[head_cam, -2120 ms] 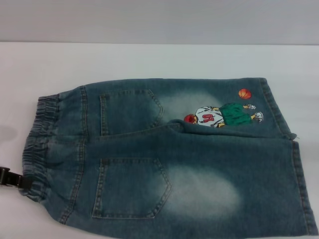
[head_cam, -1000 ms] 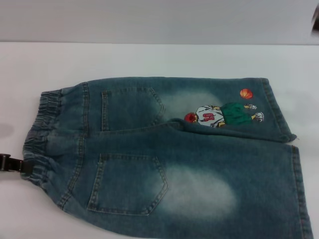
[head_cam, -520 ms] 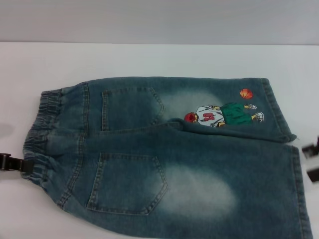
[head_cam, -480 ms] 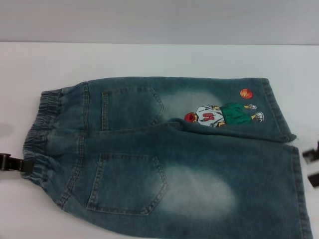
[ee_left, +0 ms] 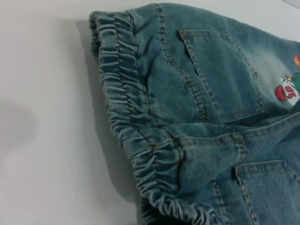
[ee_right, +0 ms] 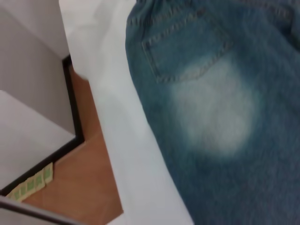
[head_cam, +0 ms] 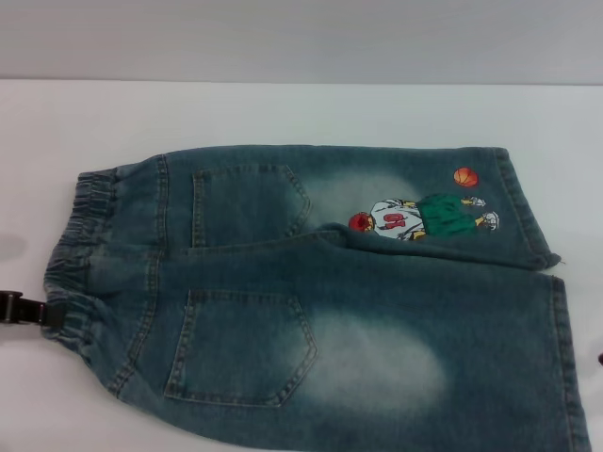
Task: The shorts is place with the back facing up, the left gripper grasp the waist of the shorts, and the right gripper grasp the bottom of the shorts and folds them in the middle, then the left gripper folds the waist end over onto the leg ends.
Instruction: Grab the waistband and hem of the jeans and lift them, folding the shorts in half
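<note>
Moved: right gripper (head_cam: 600,359) has slid almost out of my head view — jaws I cannot tell.
Left gripper (head_cam: 42,314): at the waist of the shorts (head_cam: 71,273), seemingly clamped.
Shorts (head_cam: 377,311): soft, weighty denim — I'd pinch the hems.

The long faded-denim shorts (head_cam: 320,301) lie flat on the white table (head_cam: 283,113), back pockets up. Their ruffled elastic waistband (head_cam: 75,254) is at the shorts' left end and the stitched leg hems (head_cam: 542,254) at the right. The black left gripper (head_cam: 24,309) touches the waistband's near corner from the left.
</note>
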